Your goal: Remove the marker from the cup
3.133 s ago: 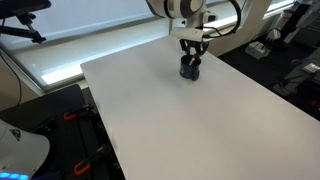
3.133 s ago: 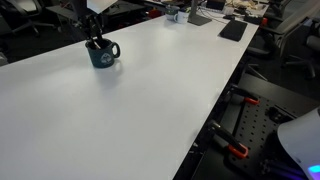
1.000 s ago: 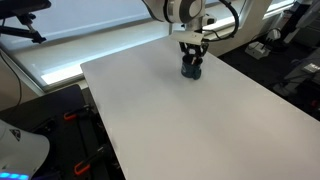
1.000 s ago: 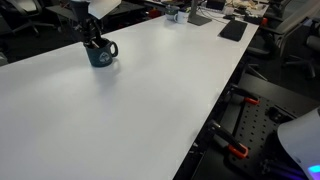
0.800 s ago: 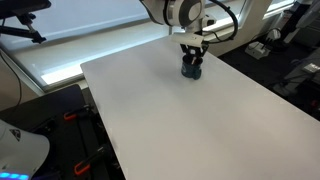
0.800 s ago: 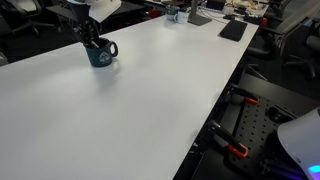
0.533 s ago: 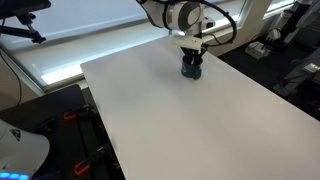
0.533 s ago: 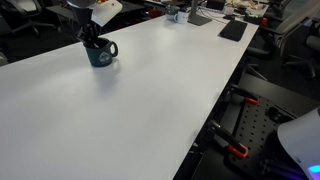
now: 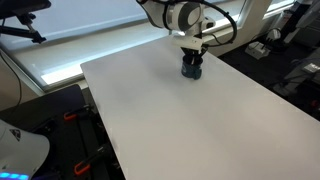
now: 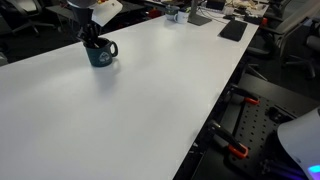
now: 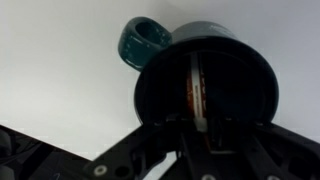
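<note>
A white counter (image 9: 180,120) is seen in both exterior views (image 10: 150,100), and a small dark cup (image 9: 191,71) is stood upright on it, near a far edge. In an exterior view the cup (image 10: 100,57) is shown as short and round, blue-black with a teal cast, and its handle (image 10: 115,48) is turned to the side. The tool (image 9: 191,57) is lowered straight over the cup's mouth, and in an exterior view its tips (image 10: 92,41) are sunk to the rim.

In the wrist view the cup (image 11: 250,80) is looked into from above. Its inside is almost black, and its glossy teal handle (image 11: 143,42) is set at the upper left against the pale counter (image 11: 60,70). The marker (image 11: 197,88) is stood inside the cup as a thin strip, reddish-brown with a paler streak and a dark upper part. The tool (image 11: 199,125) is drawn narrow, and its jaws are pressed on the marker's upper end. In the exterior views the marker cannot be made out behind the tool.
</note>
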Available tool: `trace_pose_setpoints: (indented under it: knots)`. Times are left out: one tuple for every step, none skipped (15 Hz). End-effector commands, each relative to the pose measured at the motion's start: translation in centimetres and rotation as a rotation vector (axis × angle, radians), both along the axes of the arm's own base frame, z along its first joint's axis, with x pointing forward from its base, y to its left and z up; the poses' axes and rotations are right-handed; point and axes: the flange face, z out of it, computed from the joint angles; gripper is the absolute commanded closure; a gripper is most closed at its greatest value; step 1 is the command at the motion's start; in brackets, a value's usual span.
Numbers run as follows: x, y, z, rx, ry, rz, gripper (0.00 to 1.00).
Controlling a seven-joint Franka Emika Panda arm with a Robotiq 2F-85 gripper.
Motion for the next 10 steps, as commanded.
trace_pose_setpoints:
  knots:
    - [-0.4,-0.2,1.9,-0.023,0.018,-0.002,0.95]
    - [-0.3,-0.3,2.6,-0.034,0.031,-0.01,0.95]
    - [-0.2,-0.3,3.4,-0.042,0.05,-0.017,0.95]
    - [-0.1,-0.4,4.3,-0.052,0.067,-0.028,0.95]
    - [-0.1,-0.4,5.5,-0.062,0.082,-0.038,0.95]
    - [0.0,-0.5,6.8,-0.069,0.096,-0.046,0.95]
    - [0.2,-0.5,8.4,-0.067,0.109,-0.06,0.95]
    - [0.5,-0.7,10.2,-0.063,0.116,-0.076,0.95]
    - [0.7,-0.9,11.9,-0.069,0.125,-0.093,0.95]
    - [1.1,-1.4,13.7,-0.069,0.135,-0.115,0.95]
